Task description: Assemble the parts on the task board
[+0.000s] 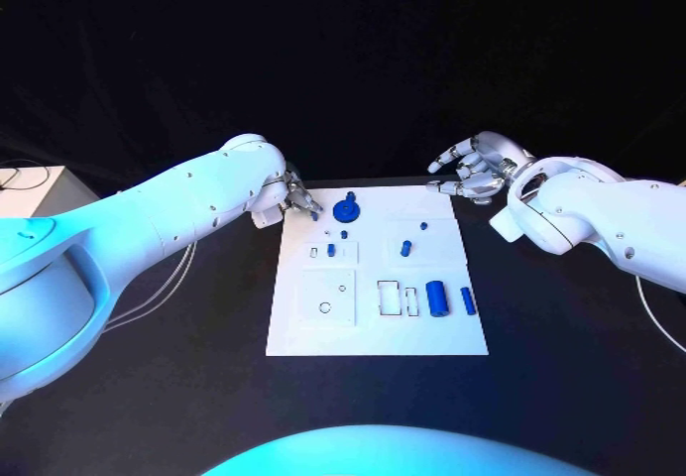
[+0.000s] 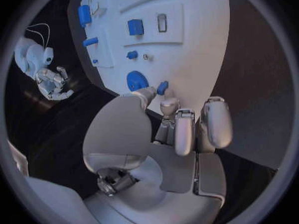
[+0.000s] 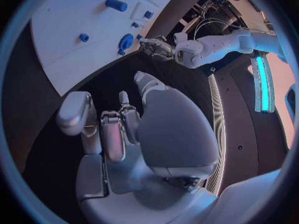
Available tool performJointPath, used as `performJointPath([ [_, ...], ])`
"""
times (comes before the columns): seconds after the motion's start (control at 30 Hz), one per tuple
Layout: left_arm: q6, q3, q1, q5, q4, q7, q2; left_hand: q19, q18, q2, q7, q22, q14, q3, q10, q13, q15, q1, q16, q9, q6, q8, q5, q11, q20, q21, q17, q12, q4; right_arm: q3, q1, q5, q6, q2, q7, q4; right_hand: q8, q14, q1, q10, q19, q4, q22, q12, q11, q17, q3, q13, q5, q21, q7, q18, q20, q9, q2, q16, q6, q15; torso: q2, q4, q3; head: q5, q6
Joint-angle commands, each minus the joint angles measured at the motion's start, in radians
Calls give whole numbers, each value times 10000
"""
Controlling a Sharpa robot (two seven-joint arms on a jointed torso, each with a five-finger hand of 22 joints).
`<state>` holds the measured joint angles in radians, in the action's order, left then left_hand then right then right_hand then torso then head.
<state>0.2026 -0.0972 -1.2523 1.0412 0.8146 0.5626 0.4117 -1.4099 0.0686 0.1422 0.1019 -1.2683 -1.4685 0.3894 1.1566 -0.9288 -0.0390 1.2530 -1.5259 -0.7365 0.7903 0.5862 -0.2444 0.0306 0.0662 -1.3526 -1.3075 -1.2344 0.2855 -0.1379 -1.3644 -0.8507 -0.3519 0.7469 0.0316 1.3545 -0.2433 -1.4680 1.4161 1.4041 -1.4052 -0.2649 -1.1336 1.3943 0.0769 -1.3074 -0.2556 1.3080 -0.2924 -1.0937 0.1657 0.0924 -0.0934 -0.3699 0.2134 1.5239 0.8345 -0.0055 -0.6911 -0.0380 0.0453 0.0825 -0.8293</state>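
Risk: left hand (image 1: pixel 296 197), fingers loosely curled and holding nothing, hovers just beside the blue disc (image 1: pixel 346 210) on the board (image 1: pixel 375 337) and could knock it; right hand (image 1: pixel 473 165) hangs released beyond the board's far corner.

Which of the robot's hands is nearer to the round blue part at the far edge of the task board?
Left. The left hand sits just beside the round blue part, at the task board's far left corner. The right hand hovers off the far right corner, farther away.
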Motion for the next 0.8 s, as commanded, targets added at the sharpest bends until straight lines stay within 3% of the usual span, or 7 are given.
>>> performJointPath([
  [0.03, 269, 13, -11, -91, -13, -52, -36, -66, 43, -22, 11, -22, -772, 114, 1, -14, 20, 114, -39, 12, 78, -20, -32, -34, -6, -44, -1933, -56, -2, 6, -3, -94, 26, -15, -88, 10, -32, -756, -47, -52, 63, 8, -6, -30, -6, -1473, -66, 613, -43, 30, -18, 121, -21, -8, 10, -60, -84, 23, -1, -7, -1, 3, -21],
  [0.4, 335, 59, -10, -211, -47, -62, -32, -64, 43, -58, 2, -32, -779, 401, 5, 3, 12, 267, -52, 52, 113, -1, -42, -45, -10, -51, -1949, -61, -11, 8, -4, -94, 24, -11, -85, 16, -32, -756, -47, -52, 63, 8, -6, -30, -6, -1473, -66, 613, -43, 30, -18, 121, -21, -8, 10, -60, -84, 23, 0, 0, 3, -1, -62],
  [0.53, 271, 64, -10, -334, -17, -97, -8, -92, 30, -118, -85, -103, -800, 1531, 123, -45, -57, 787, -86, 69, 196, 150, -42, -126, -59, -101, -2000, -106, -256, 8, -5, -94, 22, -13, -89, 16, -32, -756, -47, -52, 63, 8, -6, -30, -6, -1473, -66, 613, -43, 30, -18, 121, -21, -8, 10, -60, -84, 23, -1, -2, -3, 12, -67],
  [0.6, 237, 65, -8, -404, 22, -117, 17, -107, 26, 21, -73, -142, -808, 2391, 179, -31, -75, 903, -97, -22, 173, 344, -43, -147, -86, -127, -2018, -86, -577, 9, -5, -94, 20, -16, -91, 13, -32, -756, -47, -52, 63, 8, -6, -30, -6, -1473, -66, 613, -43, 30, -18, 121, -21, -8, 10, -60, -84, 23, 2, -6, -2, 14, -68],
  [0.8, 147, 66, -3, -677, 296, -158, 200, -164, 0, 367, -131, -277, -833, 4476, 441, -127, -110, 302, -137, -492, 200, 1109, -198, -195, -103, -227, -2081, -138, -1452, 9, -5, -94, 32, -26, -92, -10, -32, -756, -47, -52, 63, 8, -6, -30, -6, -1473, -66, 613, -43, 30, -18, 121, -21, -8, 10, -60, -84, 23, 14, -9, -7, 5, -67],
])
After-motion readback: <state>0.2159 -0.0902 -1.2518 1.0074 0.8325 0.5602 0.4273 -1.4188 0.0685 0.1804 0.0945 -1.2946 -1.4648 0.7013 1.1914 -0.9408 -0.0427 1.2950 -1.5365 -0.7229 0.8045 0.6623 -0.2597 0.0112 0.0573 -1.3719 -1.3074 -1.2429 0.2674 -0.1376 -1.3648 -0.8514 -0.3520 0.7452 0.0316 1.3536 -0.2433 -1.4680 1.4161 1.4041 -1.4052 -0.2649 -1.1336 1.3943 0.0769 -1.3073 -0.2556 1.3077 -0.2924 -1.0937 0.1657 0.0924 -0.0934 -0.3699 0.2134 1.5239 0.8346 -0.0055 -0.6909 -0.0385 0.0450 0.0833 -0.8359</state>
